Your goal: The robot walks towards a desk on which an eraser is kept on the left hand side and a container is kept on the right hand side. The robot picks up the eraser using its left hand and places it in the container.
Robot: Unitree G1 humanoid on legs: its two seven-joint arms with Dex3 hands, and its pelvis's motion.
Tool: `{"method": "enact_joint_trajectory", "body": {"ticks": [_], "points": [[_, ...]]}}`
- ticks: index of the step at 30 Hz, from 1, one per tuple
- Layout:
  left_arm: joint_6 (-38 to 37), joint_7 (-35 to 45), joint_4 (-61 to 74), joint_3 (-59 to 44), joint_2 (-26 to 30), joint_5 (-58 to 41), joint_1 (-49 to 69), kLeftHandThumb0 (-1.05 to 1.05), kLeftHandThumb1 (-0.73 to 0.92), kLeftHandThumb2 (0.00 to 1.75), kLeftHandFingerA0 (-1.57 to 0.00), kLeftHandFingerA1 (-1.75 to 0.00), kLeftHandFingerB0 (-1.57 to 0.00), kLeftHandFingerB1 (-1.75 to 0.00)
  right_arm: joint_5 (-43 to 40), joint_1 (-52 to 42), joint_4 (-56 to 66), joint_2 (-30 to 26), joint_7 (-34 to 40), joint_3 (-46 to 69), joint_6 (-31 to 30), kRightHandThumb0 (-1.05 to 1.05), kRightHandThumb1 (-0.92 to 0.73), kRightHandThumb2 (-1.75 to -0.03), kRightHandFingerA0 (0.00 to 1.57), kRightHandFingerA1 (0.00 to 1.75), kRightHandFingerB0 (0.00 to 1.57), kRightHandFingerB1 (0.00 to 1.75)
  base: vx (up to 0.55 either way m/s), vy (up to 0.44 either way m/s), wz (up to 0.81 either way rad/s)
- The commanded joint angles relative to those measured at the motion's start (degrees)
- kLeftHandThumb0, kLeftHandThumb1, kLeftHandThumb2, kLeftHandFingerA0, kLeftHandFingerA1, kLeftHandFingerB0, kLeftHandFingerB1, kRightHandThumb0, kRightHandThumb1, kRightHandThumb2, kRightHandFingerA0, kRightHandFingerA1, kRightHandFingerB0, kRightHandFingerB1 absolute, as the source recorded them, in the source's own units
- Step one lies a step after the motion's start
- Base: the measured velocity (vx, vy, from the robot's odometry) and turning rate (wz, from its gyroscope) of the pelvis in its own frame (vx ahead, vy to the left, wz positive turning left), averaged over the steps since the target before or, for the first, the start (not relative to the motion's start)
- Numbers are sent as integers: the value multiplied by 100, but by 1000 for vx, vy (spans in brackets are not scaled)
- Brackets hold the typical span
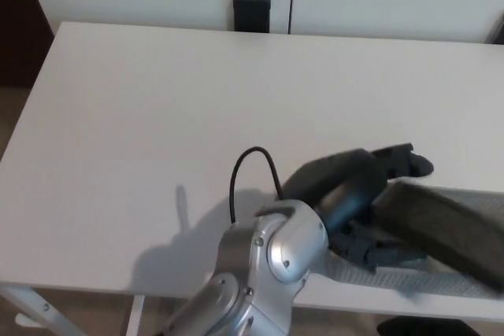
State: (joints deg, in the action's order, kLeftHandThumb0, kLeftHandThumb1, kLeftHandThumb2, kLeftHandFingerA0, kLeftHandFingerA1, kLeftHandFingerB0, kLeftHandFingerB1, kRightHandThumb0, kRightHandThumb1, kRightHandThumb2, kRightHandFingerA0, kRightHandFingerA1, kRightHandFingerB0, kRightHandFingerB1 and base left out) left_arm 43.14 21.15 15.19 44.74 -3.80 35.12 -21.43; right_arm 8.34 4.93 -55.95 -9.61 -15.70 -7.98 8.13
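One robot hand (358, 194), the left, grips the dark eraser (445, 230) over the mesh container (409, 279).

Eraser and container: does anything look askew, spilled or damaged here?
Nothing is spilled or visibly damaged. The left hand holds the dark eraser tilted over the mesh container, its right end running out of the picture. The container lies close to the desk's near edge, largely hidden.

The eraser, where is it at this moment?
In the head view, the eraser is at the lower right, held by the left hand over the mesh container at the desk's front edge.
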Motion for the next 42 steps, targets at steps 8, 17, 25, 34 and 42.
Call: {"method": "enact_joint_trajectory", "body": {"ticks": [8, 17, 25, 34, 42], "points": [[648, 610, 359, 193, 439, 78, -173, -103, 67, 103, 0, -1, 0, 0, 69, 82, -125, -114, -25, -16, 108, -50, -29, -89, 64, 84, 36, 68, 0, 0, 0], [374, 599, 1089, 103, 849, 204, 54, -95, 61, 101, 0, -8, 0, -6, 103, 14, -79, -68, -21, -85, 130, -44, -26, -91, 59, 80, 33, 67, 0, 0, 0], [-68, 1754, 4409, -1616, 1822, -1250, 1073, -78, 52, 94, -1, -26, -8, -34, 212, 25, -93, -114, 161, -150, -29, -53, -31, -89, 64, 83, 37, 69, 0, 0, 0], [-1912, 5287, 3639, -7167, 1852, -8060, 4725, -90, 68, 114, -73, -55, -62, -50, -56, -223, 27, -191, -23, 60, 200, -42, -27, -94, 52, 79, 33, 68, 0, 0, 0], [-1120, 7135, 1163, -8550, 2773, -9055, 5864, -49, 59, 58, -82, -48, -72, -44, -150, -263, -59, -135, 58, 163, 196, -37, -29, -94, 55, 79, 35, 68, 0, 0, 0]]}}
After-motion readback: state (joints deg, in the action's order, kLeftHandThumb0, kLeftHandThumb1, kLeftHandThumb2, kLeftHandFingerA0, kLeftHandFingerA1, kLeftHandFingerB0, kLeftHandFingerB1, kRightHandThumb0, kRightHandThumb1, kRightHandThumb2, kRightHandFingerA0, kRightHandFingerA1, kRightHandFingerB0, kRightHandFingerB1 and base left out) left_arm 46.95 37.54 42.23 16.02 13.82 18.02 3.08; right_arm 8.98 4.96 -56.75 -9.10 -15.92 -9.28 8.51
